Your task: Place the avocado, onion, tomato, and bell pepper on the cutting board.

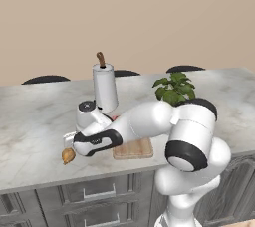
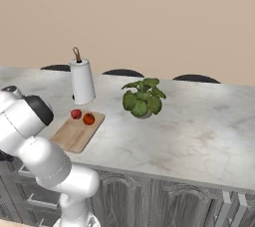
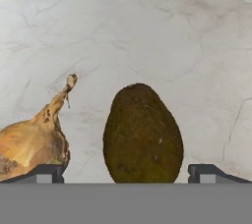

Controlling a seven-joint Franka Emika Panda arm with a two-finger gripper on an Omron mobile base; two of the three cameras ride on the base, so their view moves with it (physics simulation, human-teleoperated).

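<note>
My pincer (image 3: pixel 126 173) stands spread wide and holds nothing, its two dark fingertips (image 3: pixel 43 173) planted either side of the avocado (image 3: pixel 142 133), which rests on the marble counter (image 3: pixel 162 31) squarely in the gap between them. The avocado's long axis runs straight away from me, up the hand view, narrow end far, so my jaws would close across its short width. Just beside the avocado, on the side of my left-hand fingertip in that view, lies the onion (image 3: pixel 30 144), its pointed stem angling away; my fingertip sits over the onion's edge, with little room to spare, and I judge that crowding the chief risk of the closing. From the left base view the onion (image 1: pixel 68 156) shows under my hand, and the cutting board (image 1: pixel 133 149) lies near, on my arm's near side. The board (image 2: pixel 74 132) already carries the tomato (image 2: pixel 88 118) and the bell pepper (image 2: pixel 75 114).
</note>
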